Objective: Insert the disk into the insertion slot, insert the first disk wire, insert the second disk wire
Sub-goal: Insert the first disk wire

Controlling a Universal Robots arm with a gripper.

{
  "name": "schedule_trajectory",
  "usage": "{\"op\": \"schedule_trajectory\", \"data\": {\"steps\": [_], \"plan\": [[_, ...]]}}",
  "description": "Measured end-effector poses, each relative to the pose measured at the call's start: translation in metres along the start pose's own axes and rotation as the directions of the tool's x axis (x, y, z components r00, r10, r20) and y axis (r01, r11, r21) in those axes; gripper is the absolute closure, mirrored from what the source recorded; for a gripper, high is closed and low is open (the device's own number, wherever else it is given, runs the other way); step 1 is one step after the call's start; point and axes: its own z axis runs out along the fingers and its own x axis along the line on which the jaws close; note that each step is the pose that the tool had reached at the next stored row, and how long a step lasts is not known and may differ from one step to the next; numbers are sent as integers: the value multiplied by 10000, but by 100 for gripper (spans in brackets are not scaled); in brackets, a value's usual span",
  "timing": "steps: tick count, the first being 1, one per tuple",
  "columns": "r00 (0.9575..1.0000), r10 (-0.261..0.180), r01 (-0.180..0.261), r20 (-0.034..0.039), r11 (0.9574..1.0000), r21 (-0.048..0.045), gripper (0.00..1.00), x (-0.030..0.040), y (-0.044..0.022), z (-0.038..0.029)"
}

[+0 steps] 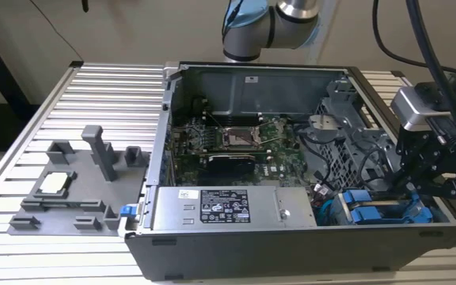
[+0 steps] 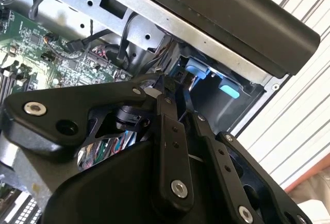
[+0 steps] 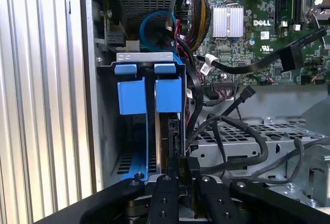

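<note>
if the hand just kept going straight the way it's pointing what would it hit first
Probably the near edge of the disk, standing in the insertion slot straight ahead of the hand in the first wrist view. Black cables run close beside that line; depth is unclear.

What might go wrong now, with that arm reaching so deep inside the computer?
1. Black cables loop right beside the gripper and the blue-framed disk; the gripper might snag or tug one.
2. The disk stands in the narrow drive cage, close beside another blue-framed drive; a slightly skewed push might jam it or knock the neighbour.
3. The bare circuit board lies near; a stray move might strike it.
</note>
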Motion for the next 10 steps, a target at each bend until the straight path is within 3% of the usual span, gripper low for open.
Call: {"op": "schedule_trajectory", "data": {"steps": [5,10], "plan": [[10000,0,0,-1,10000,-13,81,2,-5,8],[10000,10,-10,2,9999,-163,81,2,-28,12]]}}
